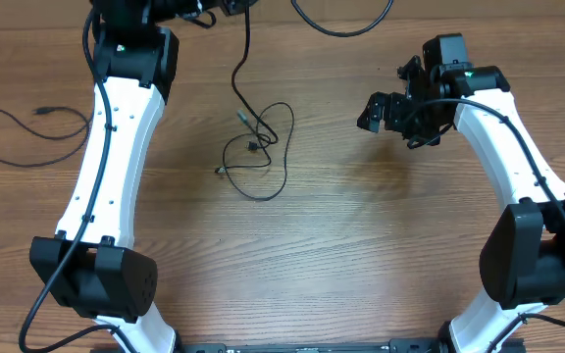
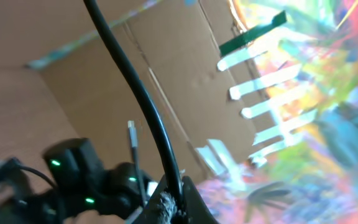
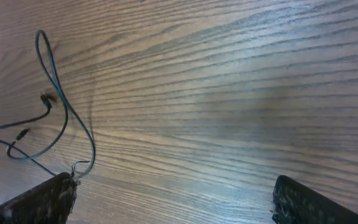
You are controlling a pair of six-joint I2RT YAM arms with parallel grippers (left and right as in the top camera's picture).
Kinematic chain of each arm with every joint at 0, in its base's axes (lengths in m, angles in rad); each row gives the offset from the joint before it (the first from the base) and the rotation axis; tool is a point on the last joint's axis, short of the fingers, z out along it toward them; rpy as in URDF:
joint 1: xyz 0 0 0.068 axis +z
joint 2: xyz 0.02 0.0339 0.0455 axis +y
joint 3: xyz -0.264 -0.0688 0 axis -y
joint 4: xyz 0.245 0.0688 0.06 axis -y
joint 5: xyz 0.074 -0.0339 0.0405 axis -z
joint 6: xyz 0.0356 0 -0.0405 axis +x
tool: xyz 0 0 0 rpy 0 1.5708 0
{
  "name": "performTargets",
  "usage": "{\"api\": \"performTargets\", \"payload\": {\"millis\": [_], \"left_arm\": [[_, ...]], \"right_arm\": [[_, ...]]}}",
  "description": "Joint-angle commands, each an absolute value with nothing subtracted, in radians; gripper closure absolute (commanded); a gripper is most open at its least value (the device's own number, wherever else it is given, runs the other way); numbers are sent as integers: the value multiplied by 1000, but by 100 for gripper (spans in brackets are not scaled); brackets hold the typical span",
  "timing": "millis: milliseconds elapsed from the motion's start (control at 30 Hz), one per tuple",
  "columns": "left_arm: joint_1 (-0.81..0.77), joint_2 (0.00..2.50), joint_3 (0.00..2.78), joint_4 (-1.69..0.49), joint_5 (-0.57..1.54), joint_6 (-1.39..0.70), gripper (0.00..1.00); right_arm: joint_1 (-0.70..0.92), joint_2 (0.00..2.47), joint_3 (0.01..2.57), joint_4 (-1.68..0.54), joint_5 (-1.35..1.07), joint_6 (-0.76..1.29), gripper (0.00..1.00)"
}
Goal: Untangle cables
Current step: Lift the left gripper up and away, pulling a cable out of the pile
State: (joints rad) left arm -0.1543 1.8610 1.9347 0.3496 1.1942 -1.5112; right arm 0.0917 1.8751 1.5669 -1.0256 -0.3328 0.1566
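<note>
Pulling up with our left end effector (image 2: 176,194) clenched on one cable (image 2: 135,87), we could cinch the tangle (image 1: 256,147) tighter, since our right end effector (image 3: 173,202) hangs wide open, pinning nothing.

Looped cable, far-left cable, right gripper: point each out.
Looped cable (image 1: 255,146): overhead, the crossing mid-loop.
Far-left cable (image 1: 43,111): overhead, its plug end.
Right gripper (image 3: 169,190): right wrist, midway between fingertips.
</note>
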Motion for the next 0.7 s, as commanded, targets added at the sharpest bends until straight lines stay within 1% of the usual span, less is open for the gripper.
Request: {"api": "performTargets", "payload": {"millis": [0,67,133,200,333,367,467,533,567,667], "left_arm": [[-142,1838,1946,361,1178,-1741,95],[-142,1838,1946,299,1166,-1730,96],[-145,1838,1946,172,1148,-1673,96],[-157,1838,1946,-33,1129,-1605,96],[-199,1838,1946,-424,1072,-1624,95],[-207,1838,1946,-476,1053,-1624,96],[-228,1838,1946,-521,995,-1554,96],[-244,1838,1946,-521,1001,-1496,96],[-250,1838,1946,-521,1019,-1502,96],[-272,1838,1946,-517,1075,-1637,96]], "right_arm": [[88,1872,1572,-1024,-326,156,0],[88,1872,1572,-1023,-326,156,0],[88,1872,1572,-1024,-326,156,0],[88,1872,1572,-1023,-326,156,0],[88,1872,1572,-1023,-326,156,0],[88,1872,1572,-1023,-326,156,0],[88,1872,1572,-1023,-326,156,0],[88,1872,1572,-1023,-326,156,0],[88,1872,1572,-1023,-326,156,0],[88,1872,1572,-1023,-326,156,0]]}}
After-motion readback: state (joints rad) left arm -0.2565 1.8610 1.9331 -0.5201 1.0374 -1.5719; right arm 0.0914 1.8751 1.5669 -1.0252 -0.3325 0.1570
